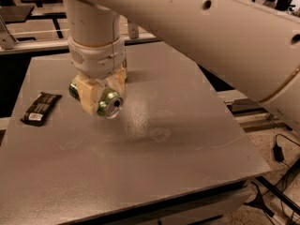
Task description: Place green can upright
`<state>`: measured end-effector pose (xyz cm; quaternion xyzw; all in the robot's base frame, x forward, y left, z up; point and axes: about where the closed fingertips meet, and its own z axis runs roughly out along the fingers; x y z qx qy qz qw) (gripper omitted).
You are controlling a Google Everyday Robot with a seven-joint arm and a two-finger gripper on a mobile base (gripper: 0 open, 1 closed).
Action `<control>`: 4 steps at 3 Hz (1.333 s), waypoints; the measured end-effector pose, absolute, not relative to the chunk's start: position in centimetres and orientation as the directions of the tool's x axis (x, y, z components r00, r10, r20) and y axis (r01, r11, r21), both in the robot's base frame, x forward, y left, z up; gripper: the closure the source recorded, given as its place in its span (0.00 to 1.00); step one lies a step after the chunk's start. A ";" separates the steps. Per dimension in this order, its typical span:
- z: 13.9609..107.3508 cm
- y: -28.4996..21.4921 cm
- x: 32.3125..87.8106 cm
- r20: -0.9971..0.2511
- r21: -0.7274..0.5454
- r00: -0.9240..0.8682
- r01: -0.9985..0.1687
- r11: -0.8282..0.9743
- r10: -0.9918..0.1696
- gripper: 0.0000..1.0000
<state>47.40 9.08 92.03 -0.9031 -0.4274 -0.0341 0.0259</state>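
The green can [107, 105] lies on its side in my gripper [96, 93], lifted above the grey table [154, 139]. Its silver end faces the camera at lower right; a sliver of its green side shows at the left of the fingers. My gripper hangs from the white wrist at upper left and is shut on the can, its cream fingers [90, 95] clamped across the can's body. Most of the can's side is hidden by the fingers.
A dark snack bar wrapper [41, 108] lies flat on the table's left side. The big white arm spans the top of the view. The table's front edge runs along the bottom, with cables on the floor at the right.
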 end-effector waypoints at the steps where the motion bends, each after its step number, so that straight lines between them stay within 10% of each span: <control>1: 93.5 9.8 47.4 0.106 -0.024 0.722 0.689 -0.724 0.684 1.00; 4: 94.8 11.4 47.7 0.166 -0.091 0.804 0.589 -0.803 0.570 1.00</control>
